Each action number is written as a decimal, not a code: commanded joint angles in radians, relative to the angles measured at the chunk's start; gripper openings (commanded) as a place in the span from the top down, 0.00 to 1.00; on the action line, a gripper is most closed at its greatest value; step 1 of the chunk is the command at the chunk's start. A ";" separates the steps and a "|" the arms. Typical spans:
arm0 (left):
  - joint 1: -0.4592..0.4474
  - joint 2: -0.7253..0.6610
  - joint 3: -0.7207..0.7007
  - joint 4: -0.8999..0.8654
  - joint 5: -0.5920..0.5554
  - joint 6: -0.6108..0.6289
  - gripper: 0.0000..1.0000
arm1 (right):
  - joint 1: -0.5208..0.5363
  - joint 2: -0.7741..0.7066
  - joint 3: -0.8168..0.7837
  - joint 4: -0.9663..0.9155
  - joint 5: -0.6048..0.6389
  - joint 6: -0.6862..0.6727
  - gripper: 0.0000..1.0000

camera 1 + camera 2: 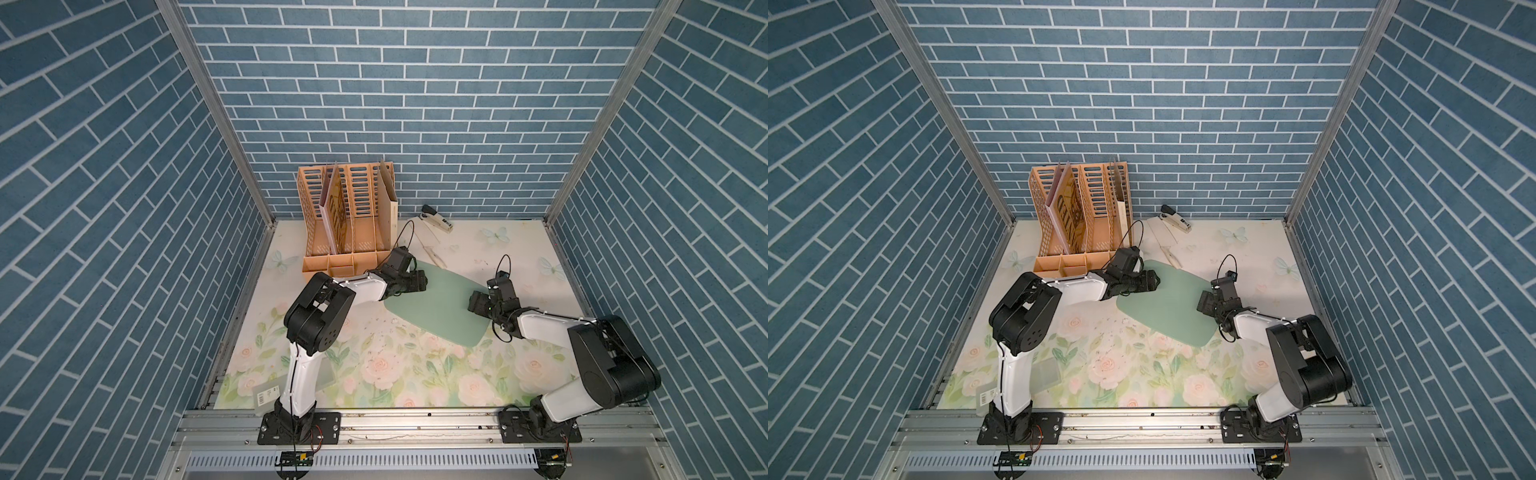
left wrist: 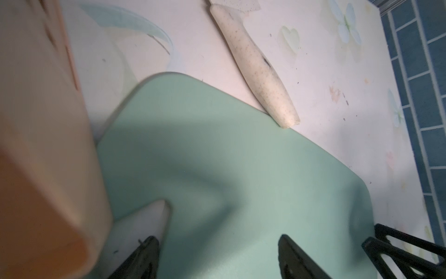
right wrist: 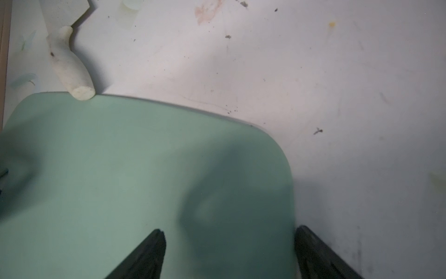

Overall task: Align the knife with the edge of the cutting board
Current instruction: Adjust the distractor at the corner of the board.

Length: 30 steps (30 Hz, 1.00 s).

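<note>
The white cleaver-like knife [image 2: 255,65] lies slanted on the floral tabletop [image 2: 313,72], handle butt touching the pale green cutting board [image 2: 241,181]. The left tool [image 2: 218,238] and right tool [image 3: 229,229] hover open and empty above the board. Bumping the board would probably shift its edge.

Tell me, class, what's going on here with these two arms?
Neither arm holds anything. The left arm's fingers and the right arm's fingers stand open over opposite sides of the cutting board. The knife lies beyond it, slanted, only its handle end touching the board's far edge, so it isn't aligned yet.
</note>
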 commanded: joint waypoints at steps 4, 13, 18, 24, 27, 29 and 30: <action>0.102 -0.019 -0.185 -0.027 0.150 -0.074 0.19 | 0.046 0.119 0.047 -0.084 -0.290 0.094 0.14; 0.227 -0.129 -0.344 0.017 0.149 -0.076 0.19 | 0.105 0.224 0.145 -0.084 -0.312 0.096 0.14; 0.232 -0.165 -0.432 0.037 0.157 -0.051 0.19 | 0.140 0.253 0.164 -0.073 -0.312 0.106 0.14; 0.163 -0.240 -0.574 0.106 0.167 -0.073 0.19 | 0.140 0.231 0.138 -0.077 -0.280 0.088 0.14; 0.104 -0.296 -0.623 0.119 0.150 -0.091 0.19 | 0.140 0.225 0.127 -0.079 -0.290 0.071 0.14; 0.083 -0.334 -0.654 0.134 0.143 -0.110 0.19 | 0.140 0.221 0.123 -0.082 -0.303 0.062 0.14; 0.075 -0.354 -0.667 0.139 0.139 -0.119 0.19 | 0.140 0.216 0.117 -0.083 -0.306 0.060 0.14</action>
